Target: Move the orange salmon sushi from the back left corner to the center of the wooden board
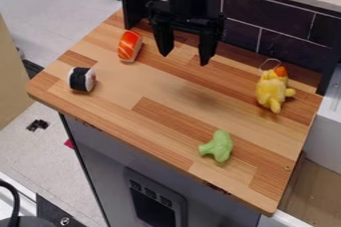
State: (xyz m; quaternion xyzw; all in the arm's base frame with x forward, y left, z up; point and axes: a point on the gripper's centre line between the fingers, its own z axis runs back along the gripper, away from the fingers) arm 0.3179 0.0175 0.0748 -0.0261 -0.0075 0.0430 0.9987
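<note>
The black gripper [185,57] hangs open over the back middle of the wooden counter, with nothing between its fingers. Nearest to it, on its left, lies an orange-and-white salmon sushi piece [130,46]. A black-and-white sushi roll [81,79] rests close to the counter's left corner. To the right, near the back wall, is a yellow plush toy [272,90] with an orange part and a thin ring at its top. Toward the front edge lies a green broccoli piece [218,146].
Behind the wooden counter [143,126] stands a dark tiled wall [279,24] with black posts at either end. A grey front with a dark panel [156,203] lies below the counter, and a white surface [329,126] adjoins on the right.
</note>
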